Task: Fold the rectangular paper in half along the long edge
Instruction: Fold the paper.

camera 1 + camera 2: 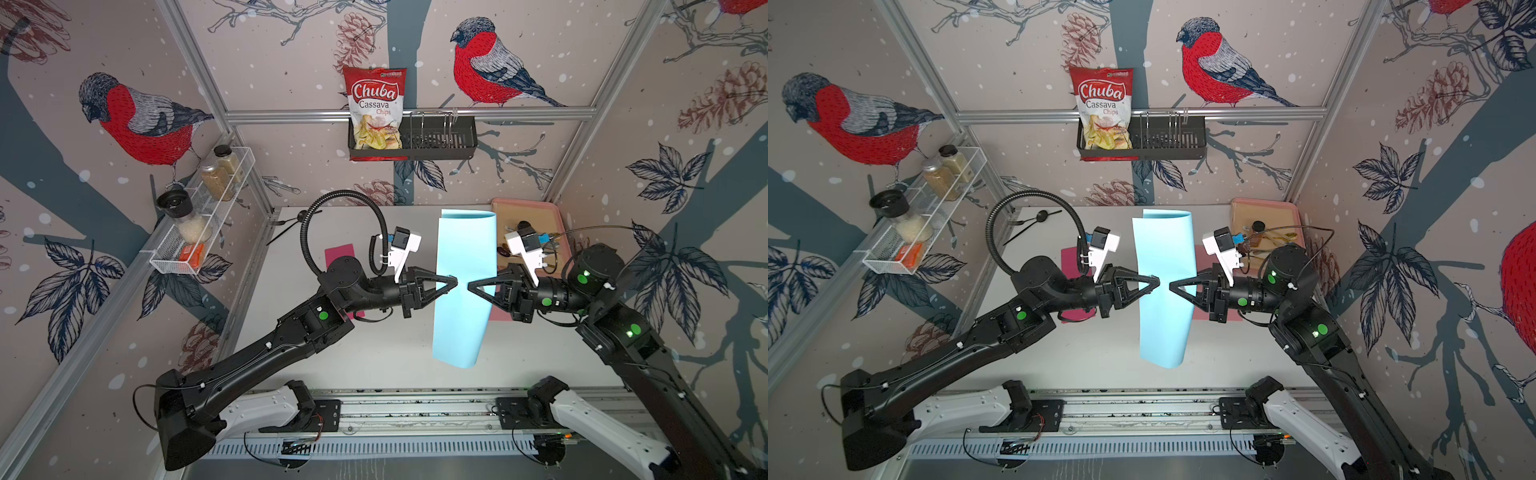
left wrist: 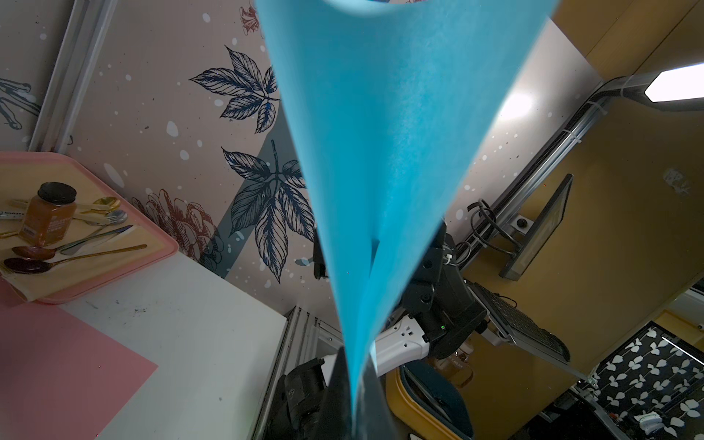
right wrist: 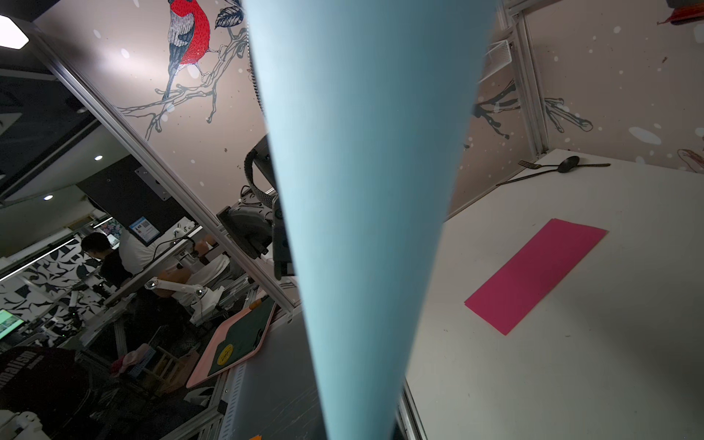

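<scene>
A light blue rectangular paper (image 1: 461,324) hangs in the air over the middle of the white table (image 1: 374,340), its long side running from back to front, bowed into a loose curl. My left gripper (image 1: 453,282) comes in from the left and is shut on the paper (image 2: 381,152) about halfway along. In the left wrist view the sheet narrows down into the pinched jaws. My right gripper (image 1: 471,286) faces it from the right, tips almost meeting the left ones, also shut on the paper (image 3: 362,190). There the sheet hides the jaws.
A magenta sheet (image 1: 338,253) lies flat under the left arm and a pale pink sheet (image 2: 57,373) under the right. A pink tray (image 1: 552,212) with a jar and spoons sits at the back right. A black fork and spoon (image 1: 1038,216) lie at the back left.
</scene>
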Robot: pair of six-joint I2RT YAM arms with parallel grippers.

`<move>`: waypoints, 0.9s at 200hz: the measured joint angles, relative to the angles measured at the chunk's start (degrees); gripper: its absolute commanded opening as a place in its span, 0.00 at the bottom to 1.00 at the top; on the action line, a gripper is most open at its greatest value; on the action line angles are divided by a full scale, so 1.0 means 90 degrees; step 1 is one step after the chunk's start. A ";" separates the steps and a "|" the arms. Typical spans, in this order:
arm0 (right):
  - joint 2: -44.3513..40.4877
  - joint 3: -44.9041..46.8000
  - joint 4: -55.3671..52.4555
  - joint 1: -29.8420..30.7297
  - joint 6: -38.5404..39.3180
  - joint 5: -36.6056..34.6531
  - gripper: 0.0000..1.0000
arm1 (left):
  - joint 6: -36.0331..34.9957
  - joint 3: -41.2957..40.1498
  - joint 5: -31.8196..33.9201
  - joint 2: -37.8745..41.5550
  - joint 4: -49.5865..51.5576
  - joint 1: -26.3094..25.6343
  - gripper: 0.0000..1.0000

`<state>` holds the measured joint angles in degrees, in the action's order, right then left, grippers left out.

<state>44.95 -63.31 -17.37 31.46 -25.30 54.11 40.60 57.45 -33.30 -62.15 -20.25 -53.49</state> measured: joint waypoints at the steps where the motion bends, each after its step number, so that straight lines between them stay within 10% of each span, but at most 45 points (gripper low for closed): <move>1: 0.0000 0.0005 0.0010 0.0000 -0.0019 0.0012 0.11 | 0.0000 0.0000 0.0000 0.0000 0.0000 0.0000 0.00; 112: 0.0032 0.0170 0.0352 -0.0017 -0.0350 0.0318 0.00 | 0.0000 0.0000 0.0015 0.0017 -0.0051 0.0000 0.00; 143: 0.0058 0.0170 0.0369 -0.0129 -0.0359 0.0362 0.33 | 0.0000 0.0000 0.0010 0.0022 -0.0051 0.0000 0.00; 180: 0.0250 0.0226 0.0542 -0.0163 -0.0539 0.0350 0.37 | 0.0000 0.0000 0.0007 0.0049 -0.0049 0.0000 0.00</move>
<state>47.20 -61.28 -12.49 30.00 -30.15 57.25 40.60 57.45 -33.23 -61.71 -20.69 -53.49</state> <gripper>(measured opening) 0.372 0.048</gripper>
